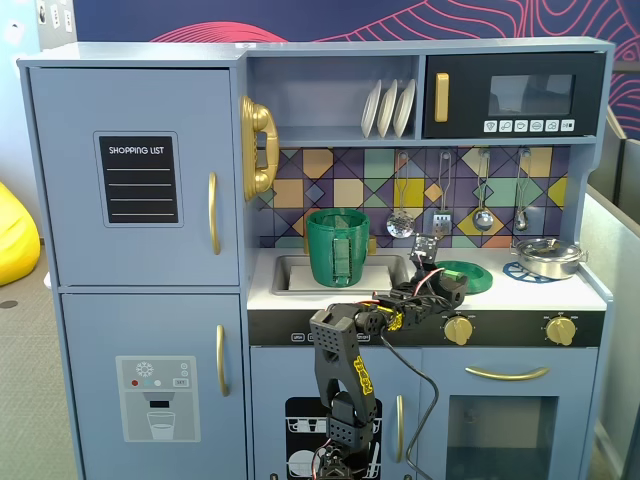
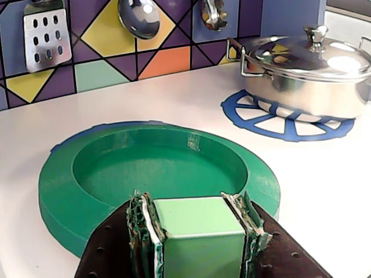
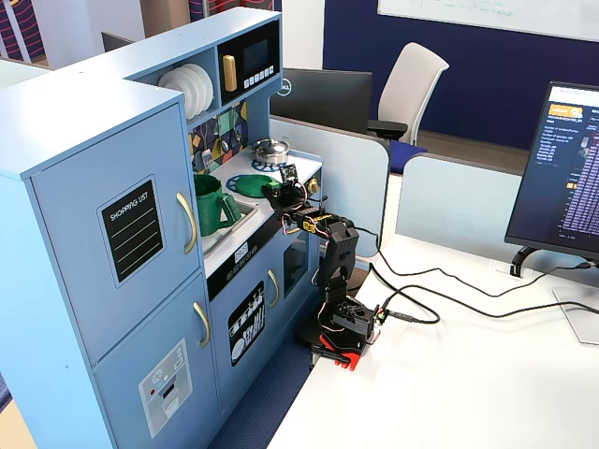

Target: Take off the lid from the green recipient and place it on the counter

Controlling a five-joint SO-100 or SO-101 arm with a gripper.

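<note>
Gripper: the gripper was closed on the lid's light-green strap handle, one jaw on each side of it, as the wrist view showed.
Green recipient: the green recipient stood at the left, in the recessed sink, open at the top, its strap handle facing the near side.
Lid: the lid lay right side up, handle on top, flat on the counter, right of the sink and over a blue burner ring whose edge showed at its far left.
Silver pan: the silver pan sat with its own lid on, on the other burner ring at the far right, apart from the green lid.
Backsplash: a slotted spatula and a ladle hung on the far wall.
Step in hand: judged as the placing; the lid appeared to be already resting on the worktop but was not yet released.
Next move: likely to spread the jaws clear of the strap, then lift straight up so the lid was not dragged toward the pan.
</note>
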